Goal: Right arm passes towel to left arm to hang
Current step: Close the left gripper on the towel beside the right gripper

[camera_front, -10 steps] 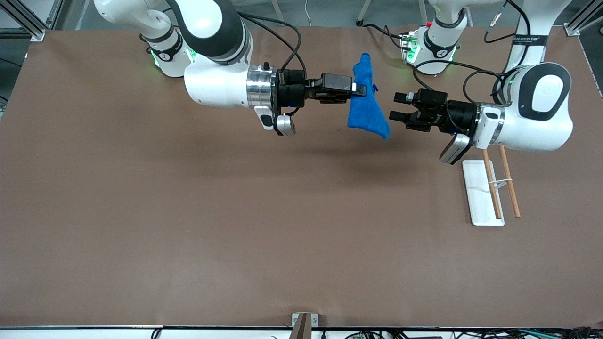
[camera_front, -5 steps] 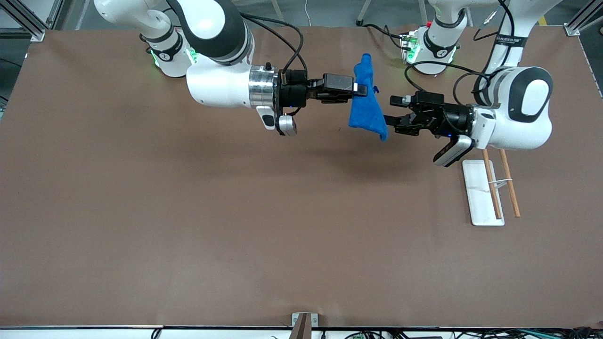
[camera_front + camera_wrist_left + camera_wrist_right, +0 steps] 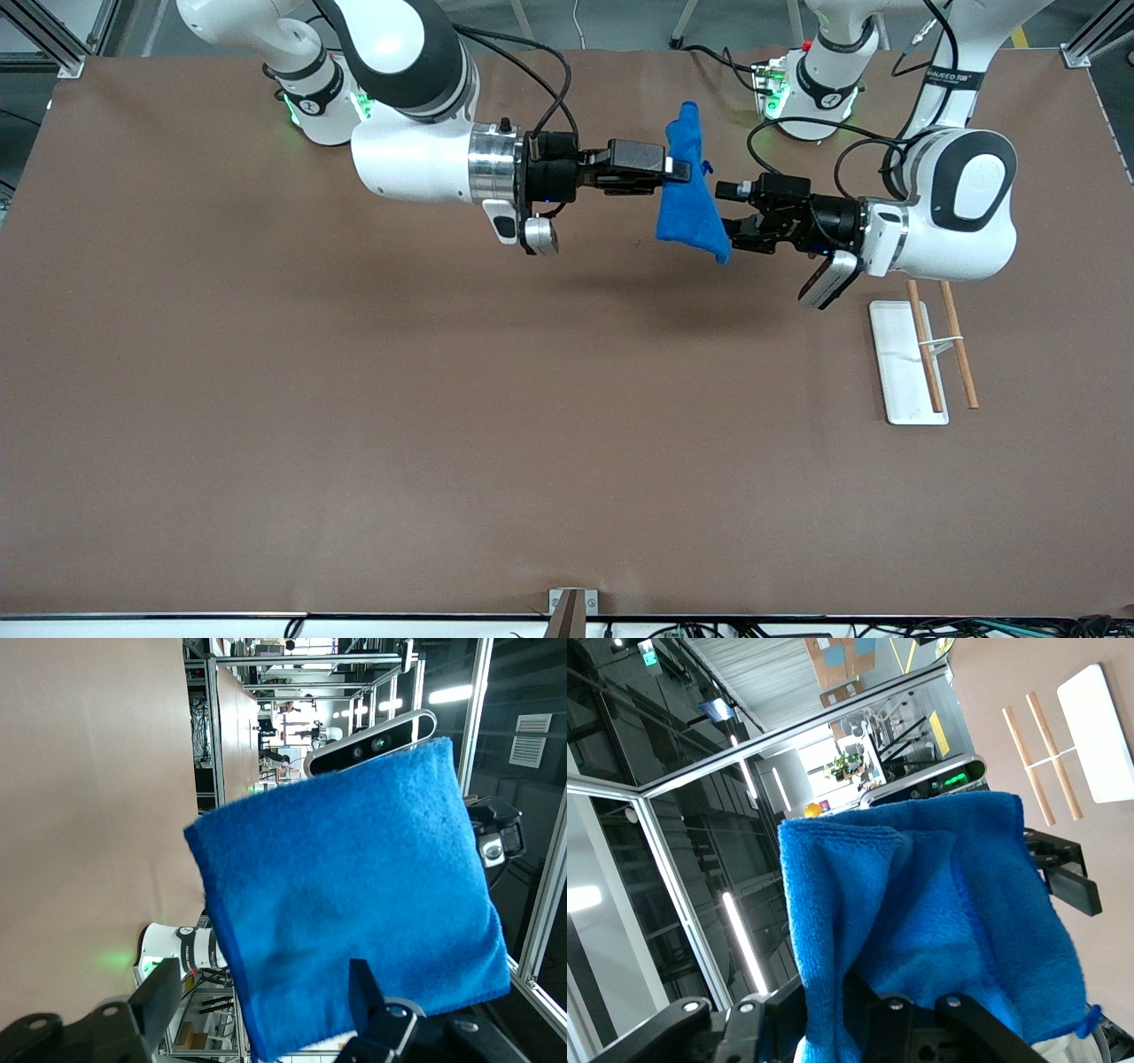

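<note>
A: Moved since last look: my left gripper [image 3: 728, 219] came in from the rack end, now at the towel's [image 3: 687, 199] hanging edge. R arm hasn't budged.

B: Grip status?

A: Right gripper [image 3: 675, 168] clamped on towel's upper part, held mid-air over the table [image 3: 266, 399] so cloth drapes free for me. My fingers [image 3: 370, 992] spread, one each side of the lower edge, not yet pinched.

B: Count?

A: 1 towel, 2 grippers, 1 rack [image 3: 921, 359] w/ 2 wooden rods on white base, toward left arm's end. Hang target, I reckon.
</note>
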Robot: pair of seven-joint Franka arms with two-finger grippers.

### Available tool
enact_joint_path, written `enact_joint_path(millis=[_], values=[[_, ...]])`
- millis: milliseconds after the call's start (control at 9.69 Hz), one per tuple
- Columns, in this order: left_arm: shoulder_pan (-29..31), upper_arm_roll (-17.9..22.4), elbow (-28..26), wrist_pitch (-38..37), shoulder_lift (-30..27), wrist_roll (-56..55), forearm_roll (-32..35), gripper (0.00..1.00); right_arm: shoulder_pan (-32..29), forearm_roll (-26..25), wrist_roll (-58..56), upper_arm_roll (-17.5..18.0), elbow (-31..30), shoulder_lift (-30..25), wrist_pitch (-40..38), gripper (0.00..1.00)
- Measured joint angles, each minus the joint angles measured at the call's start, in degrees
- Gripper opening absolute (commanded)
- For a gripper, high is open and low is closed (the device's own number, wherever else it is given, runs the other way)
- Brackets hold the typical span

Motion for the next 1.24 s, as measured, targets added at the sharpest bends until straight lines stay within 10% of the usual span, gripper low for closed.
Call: enact_joint_path(millis=[516, 619, 723, 1239], values=[[-0.12, -0.14, 0.05, 1.52, 0.03, 2.66, -6.83, 0.77, 0.49, 0.0, 0.0, -0.01, 0.0, 0.01, 0.39, 0.02], [-0.18, -0.46, 0.02, 1.95, 0.09, 3.03, -6.85, 0.27, 0.49, 0.0, 0.0, -0.01, 0.0, 0.01, 0.42, 0.02], [-0.2, -0.68, 0.03, 2.11, 0.1, 3.21, -7.0, 0.0, 0.5, 0.0, 0.0, -0.01, 0.0, 0.01, 0.45, 0.02], [-0.07, -0.67, 0.08, 2.13, 0.09, 3.23, -5.9, 0.0, 0.5, 0.0, 0.0, -0.01, 0.0, 0.01, 0.57, 0.03]])
